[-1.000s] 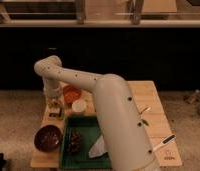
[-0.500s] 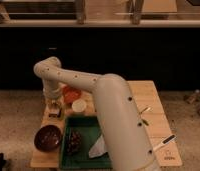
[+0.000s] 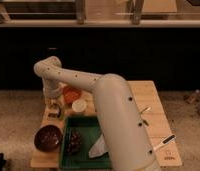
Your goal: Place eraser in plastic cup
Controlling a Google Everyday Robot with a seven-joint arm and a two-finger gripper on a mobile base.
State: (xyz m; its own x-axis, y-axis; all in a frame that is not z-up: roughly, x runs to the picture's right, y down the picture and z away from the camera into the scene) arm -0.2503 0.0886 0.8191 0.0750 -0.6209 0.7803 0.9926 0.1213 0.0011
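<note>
My white arm reaches from the lower right, bends at its elbow and comes down to the gripper over the table's far left edge. A small yellowish-green shape right under the gripper looks like the plastic cup, mostly hidden by the gripper. A small dark object sits just in front of it. I cannot make out the eraser. The white cup stands to the gripper's right.
An orange bowl sits behind the white cup. A brown bowl is at the front left of the wooden table. A green tray holds a dark lump and a pale object. My arm covers the table's middle.
</note>
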